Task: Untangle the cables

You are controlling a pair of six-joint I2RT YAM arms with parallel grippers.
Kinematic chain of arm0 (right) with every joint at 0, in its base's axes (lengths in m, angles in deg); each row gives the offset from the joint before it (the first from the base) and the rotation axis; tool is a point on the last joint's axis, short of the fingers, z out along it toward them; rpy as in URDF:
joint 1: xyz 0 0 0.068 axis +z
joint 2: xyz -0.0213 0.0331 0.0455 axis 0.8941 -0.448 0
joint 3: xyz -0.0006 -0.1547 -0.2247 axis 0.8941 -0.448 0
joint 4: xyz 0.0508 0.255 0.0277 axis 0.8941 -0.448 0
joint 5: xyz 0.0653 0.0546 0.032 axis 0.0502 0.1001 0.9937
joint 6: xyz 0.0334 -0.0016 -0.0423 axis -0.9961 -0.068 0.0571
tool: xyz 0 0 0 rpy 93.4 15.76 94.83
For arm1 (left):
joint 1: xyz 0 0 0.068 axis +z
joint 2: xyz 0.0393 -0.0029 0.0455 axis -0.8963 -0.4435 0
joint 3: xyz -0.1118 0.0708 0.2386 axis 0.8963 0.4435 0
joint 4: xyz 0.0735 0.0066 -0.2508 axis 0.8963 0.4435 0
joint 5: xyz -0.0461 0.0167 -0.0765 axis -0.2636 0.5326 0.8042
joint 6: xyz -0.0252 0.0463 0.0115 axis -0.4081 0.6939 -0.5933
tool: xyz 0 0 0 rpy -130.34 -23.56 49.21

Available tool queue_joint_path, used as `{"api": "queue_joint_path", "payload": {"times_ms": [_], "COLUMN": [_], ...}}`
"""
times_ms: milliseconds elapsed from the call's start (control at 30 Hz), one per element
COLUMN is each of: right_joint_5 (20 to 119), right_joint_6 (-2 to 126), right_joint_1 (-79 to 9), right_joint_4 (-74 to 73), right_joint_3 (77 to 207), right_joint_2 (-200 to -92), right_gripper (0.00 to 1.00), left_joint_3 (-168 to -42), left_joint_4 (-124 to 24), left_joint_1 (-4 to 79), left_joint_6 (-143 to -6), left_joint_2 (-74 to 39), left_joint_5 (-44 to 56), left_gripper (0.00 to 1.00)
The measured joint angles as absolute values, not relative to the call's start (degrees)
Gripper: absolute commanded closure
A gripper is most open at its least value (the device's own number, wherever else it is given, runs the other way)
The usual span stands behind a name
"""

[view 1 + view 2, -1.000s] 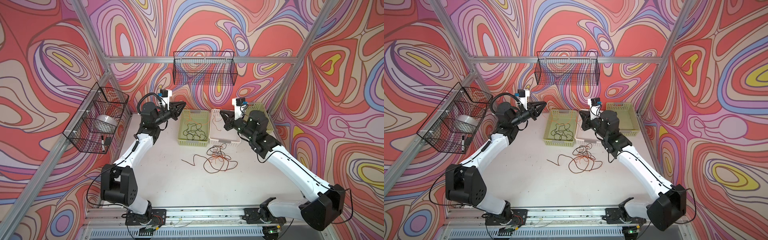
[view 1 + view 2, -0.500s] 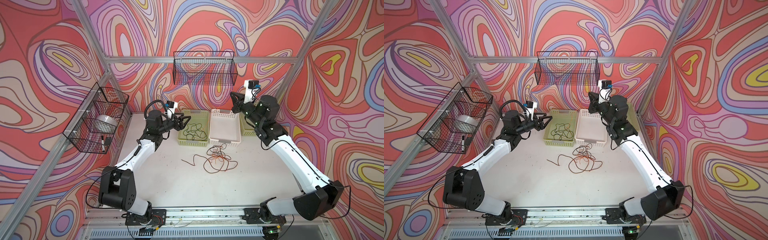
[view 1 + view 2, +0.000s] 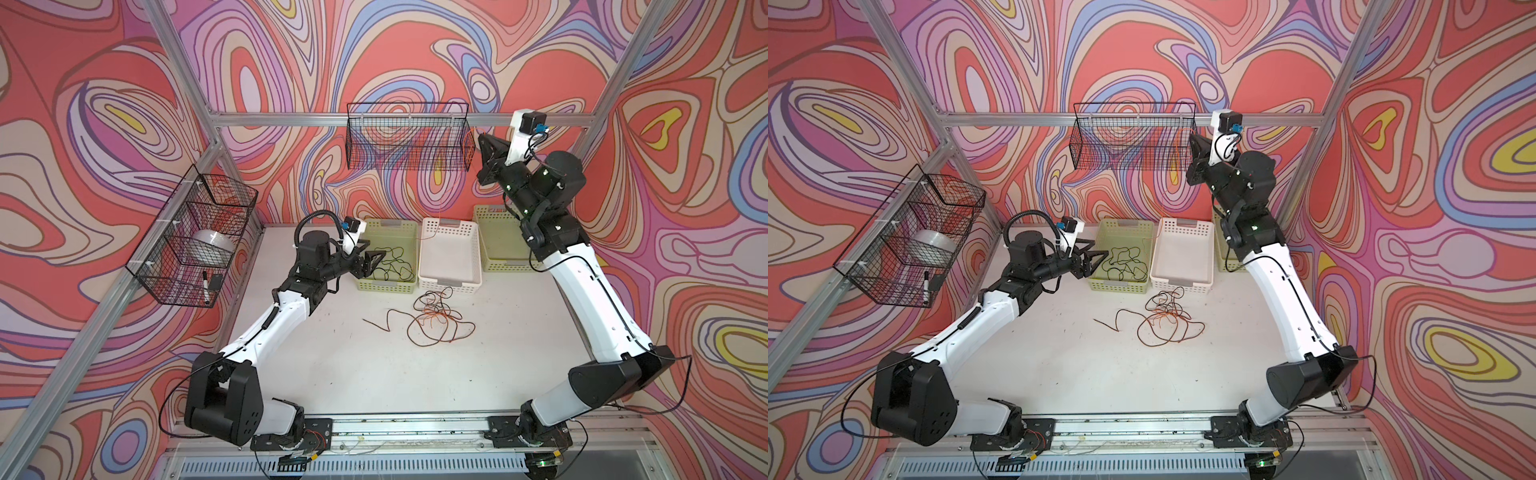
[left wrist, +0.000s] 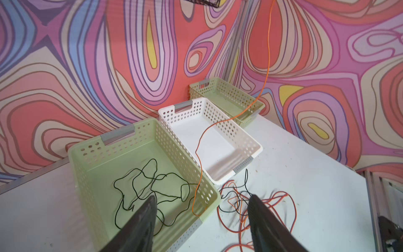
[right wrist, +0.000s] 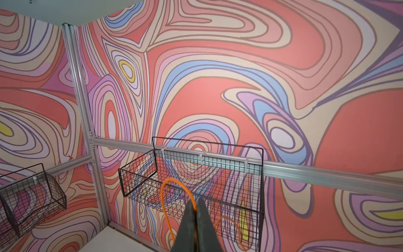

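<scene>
We log the thin orange cable clamped in the closed right gripper, at 3 o'clock of the black wire wall basket. The brown, orange and black cables lie tangled at 6 o'clock of the white perforated plastic basket. The left gripper has its jaws apart.
</scene>
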State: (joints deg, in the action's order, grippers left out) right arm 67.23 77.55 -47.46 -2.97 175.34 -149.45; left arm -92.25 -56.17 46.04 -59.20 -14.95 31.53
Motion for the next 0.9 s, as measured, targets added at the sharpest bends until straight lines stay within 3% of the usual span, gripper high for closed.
{"api": "queue_joint_path", "payload": {"times_ms": [633,900], "right_joint_5": [71.2,72.9], "right_joint_6": [82.5,83.2], "right_joint_1": [-49.9,-51.0], "right_joint_4": [-7.9,-6.6], "right_joint_3": [203.8,206.9], "right_joint_2": [-167.3,-168.8], "right_gripper": [1.00,1.00], "left_joint_3": [-92.3,-92.4], "left_joint_4": [-55.3,-56.3], "left_joint_1": [39.5,37.0], "left_joint_6": [-53.8,-53.6], "left_joint_2": [-19.3,-24.3], "left_joint_5": [28.1,27.0], "left_gripper": [0.28,0.28]}}
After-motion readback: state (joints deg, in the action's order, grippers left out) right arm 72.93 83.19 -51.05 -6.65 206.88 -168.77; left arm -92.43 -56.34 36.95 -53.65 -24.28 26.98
